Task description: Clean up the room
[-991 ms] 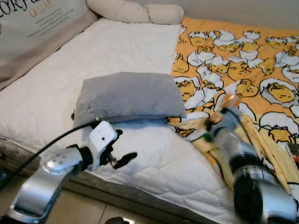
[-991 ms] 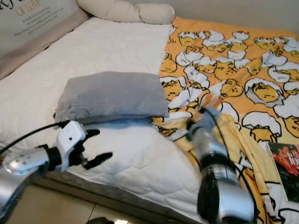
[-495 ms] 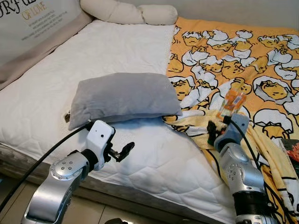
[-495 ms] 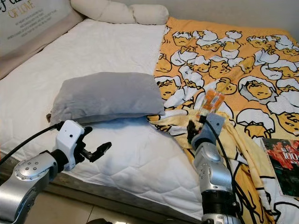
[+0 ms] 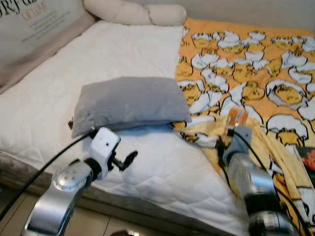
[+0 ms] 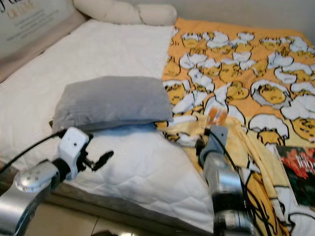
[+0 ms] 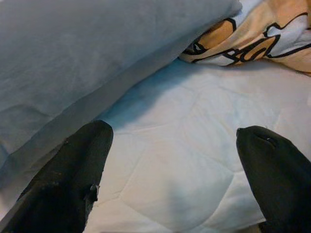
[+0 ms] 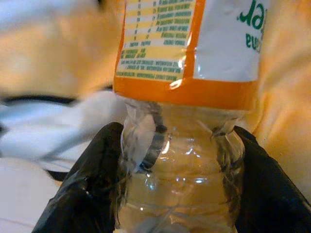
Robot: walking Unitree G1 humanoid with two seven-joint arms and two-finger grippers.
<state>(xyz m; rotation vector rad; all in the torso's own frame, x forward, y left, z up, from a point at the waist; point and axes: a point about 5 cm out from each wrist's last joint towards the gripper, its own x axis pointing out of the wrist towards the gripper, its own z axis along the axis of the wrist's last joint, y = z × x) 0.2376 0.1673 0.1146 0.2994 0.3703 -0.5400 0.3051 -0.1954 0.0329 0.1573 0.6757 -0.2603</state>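
My right gripper [image 8: 170,194] is shut on a clear plastic bottle [image 8: 180,121] with an orange and white label. It holds the bottle [image 5: 237,118] above the crumpled edge of the yellow duck-print blanket [image 5: 261,73] on the bed. A grey pillow [image 5: 130,101] lies on the white quilted mattress [image 5: 98,54]. My left gripper [image 7: 175,170] hangs open just in front of the pillow [image 7: 87,58], low over the mattress near the bed's front edge, with nothing between its fingers [image 7: 73,179].
A long cream bolster [image 5: 133,12] lies at the head of the bed, and a large printed cushion [image 5: 29,24] leans at the far left. A dark book [image 6: 300,167] rests on the blanket at the right. Bare floor [image 5: 98,223] shows below the bed.
My right gripper has dropped a little and drawn back with the bottle. The left gripper has stayed near the pillow. The picture is now blurred.
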